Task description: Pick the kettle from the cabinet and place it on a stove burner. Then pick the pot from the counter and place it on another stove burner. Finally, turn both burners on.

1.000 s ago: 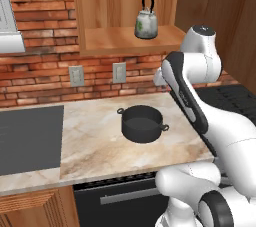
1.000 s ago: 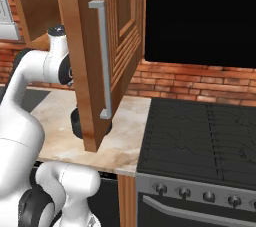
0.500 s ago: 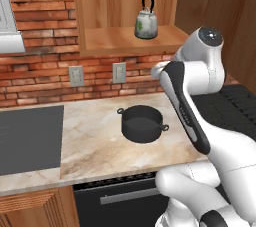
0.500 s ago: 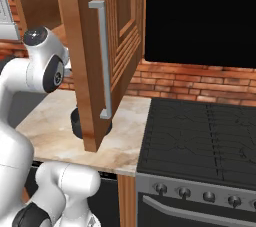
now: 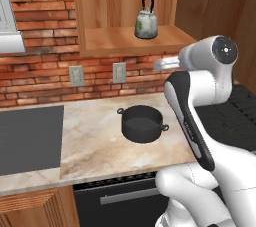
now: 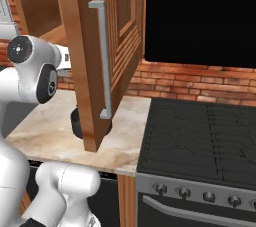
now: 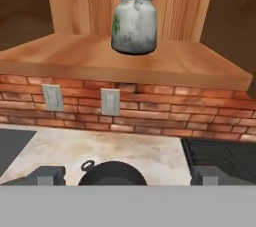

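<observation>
- Small whitish rounded kettle with green leaf pattern (image 5: 146, 23) stands on the shelf of the light-brown wooden wall cabinet (image 5: 130, 41), untouched.
- Pincer (image 7: 127, 176) sits below shelf level, tips wide apart, empty.
- Risk: rising in, a finger could clip the shelf edge or nudge the kettle back.
- Kettle's thin black arched handle is cut off in the hand view.
- Open cabinet door (image 6: 107, 56) hides most of the wide dark grey-black round pot (image 5: 142, 124) on the beige marble-look table (image 5: 95, 146).

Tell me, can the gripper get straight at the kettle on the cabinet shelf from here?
Probably yes. The kettle stands alone on the open cabinet shelf, and the hand view faces it with nothing between. The gripper is open and below shelf level, so it must rise first.
</observation>
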